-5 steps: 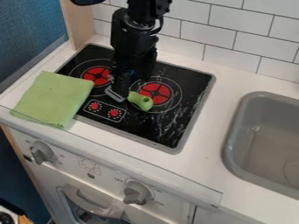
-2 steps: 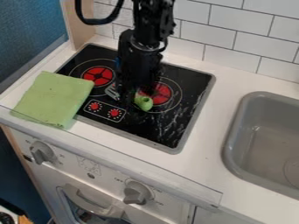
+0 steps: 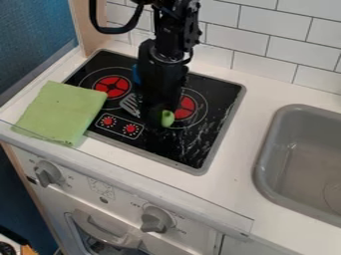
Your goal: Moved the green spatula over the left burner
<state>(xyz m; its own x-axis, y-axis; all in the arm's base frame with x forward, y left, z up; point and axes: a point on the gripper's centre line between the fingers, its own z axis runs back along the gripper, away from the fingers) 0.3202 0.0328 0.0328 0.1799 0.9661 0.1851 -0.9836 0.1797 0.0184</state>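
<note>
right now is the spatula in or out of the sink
Out. Its slotted head and green handle show over the black stovetop.

Soft, fairly bright light on white counter (image 3: 243, 149); broken pale glare on black cooktop (image 3: 183, 147); lower left corner dim.

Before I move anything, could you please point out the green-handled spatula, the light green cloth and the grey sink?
Green-handled spatula (image 3: 167, 118): camera view, end of its handle.
Light green cloth (image 3: 61, 112): camera view, middle of its upper face.
Grey sink (image 3: 265, 144): camera view, left rim.
</note>
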